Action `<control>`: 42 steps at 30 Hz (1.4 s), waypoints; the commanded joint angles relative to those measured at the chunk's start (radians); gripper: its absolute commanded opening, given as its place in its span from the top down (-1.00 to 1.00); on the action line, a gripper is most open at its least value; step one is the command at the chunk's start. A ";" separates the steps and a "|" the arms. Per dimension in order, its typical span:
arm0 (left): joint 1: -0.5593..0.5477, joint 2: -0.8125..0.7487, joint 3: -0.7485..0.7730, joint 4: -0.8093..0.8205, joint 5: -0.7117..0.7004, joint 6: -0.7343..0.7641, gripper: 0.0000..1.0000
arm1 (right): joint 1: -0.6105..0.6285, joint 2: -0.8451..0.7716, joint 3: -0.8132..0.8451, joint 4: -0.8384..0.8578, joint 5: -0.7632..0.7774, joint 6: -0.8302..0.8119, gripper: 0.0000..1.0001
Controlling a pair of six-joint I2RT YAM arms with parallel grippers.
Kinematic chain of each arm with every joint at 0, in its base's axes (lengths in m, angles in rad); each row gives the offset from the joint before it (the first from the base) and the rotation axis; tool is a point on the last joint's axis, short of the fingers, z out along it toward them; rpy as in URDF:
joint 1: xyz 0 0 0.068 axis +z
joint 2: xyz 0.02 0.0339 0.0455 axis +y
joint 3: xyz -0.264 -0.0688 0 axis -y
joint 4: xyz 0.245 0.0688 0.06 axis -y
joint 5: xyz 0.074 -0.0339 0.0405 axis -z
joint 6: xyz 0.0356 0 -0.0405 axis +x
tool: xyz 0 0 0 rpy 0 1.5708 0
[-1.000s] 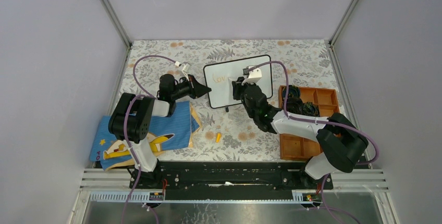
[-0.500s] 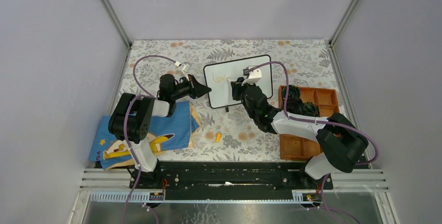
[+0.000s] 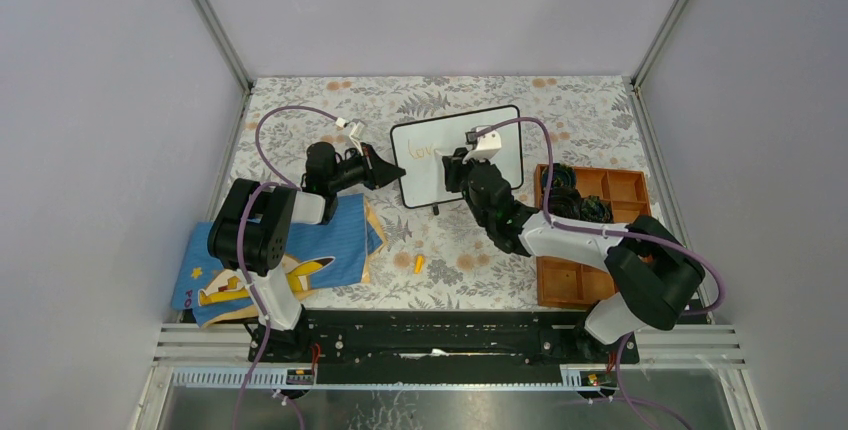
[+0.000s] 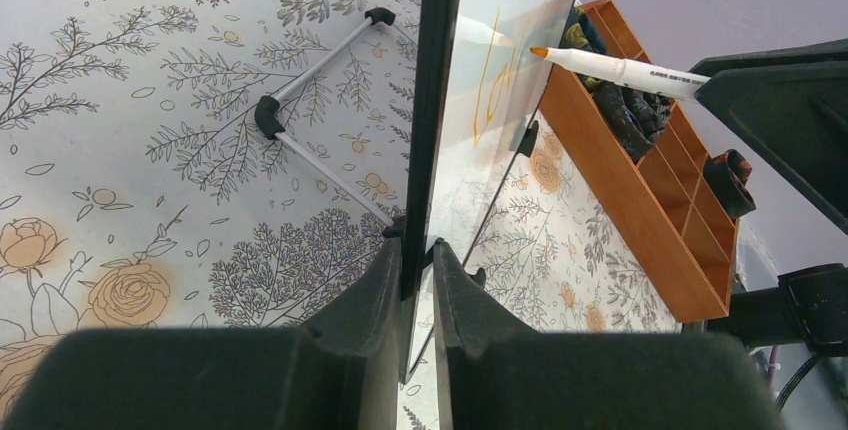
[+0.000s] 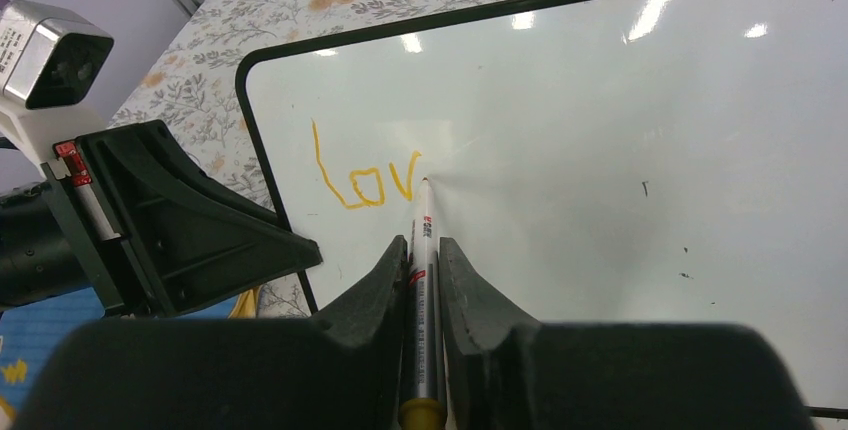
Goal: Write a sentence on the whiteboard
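Left tool (image 4: 418,252) pinches the left frame of the whiteboard (image 3: 430,185) near the middle of the tabletop (image 3: 300,110), evidently bracing it; right tool (image 5: 424,250) clamps a marker (image 5: 426,218), tip at the unfinished sentence (image 5: 365,182).

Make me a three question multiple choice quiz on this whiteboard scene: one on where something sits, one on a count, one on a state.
1. Where is the wooden compartment tray relative to the whiteboard?
A. to its left
B. behind it
C. to its right

2. How many orange letters are on the whiteboard?
A. three
B. one
C. seven

3. What is the left tool doing?
A. open, touching nothing
B. clamped shut on the whiteboard's edge
C. resting in the tray

Answers:
1. C: the top view shows the tray to the right of the board.
2. A: the right wrist view reads "lov".
3. B: the left wrist view shows both fingers pressed against the black frame.
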 commanded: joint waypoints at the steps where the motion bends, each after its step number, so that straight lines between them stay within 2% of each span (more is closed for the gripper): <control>1: -0.009 -0.007 0.001 -0.053 -0.021 0.032 1.00 | -0.016 0.010 0.048 0.047 0.031 0.003 1.00; 28: -0.008 -0.007 0.003 -0.055 -0.019 0.036 1.00 | -0.048 -0.004 0.061 0.019 0.081 -0.020 1.00; 42: -0.010 -0.007 0.002 -0.057 -0.020 0.036 1.00 | -0.049 0.019 0.091 0.021 0.014 -0.026 1.00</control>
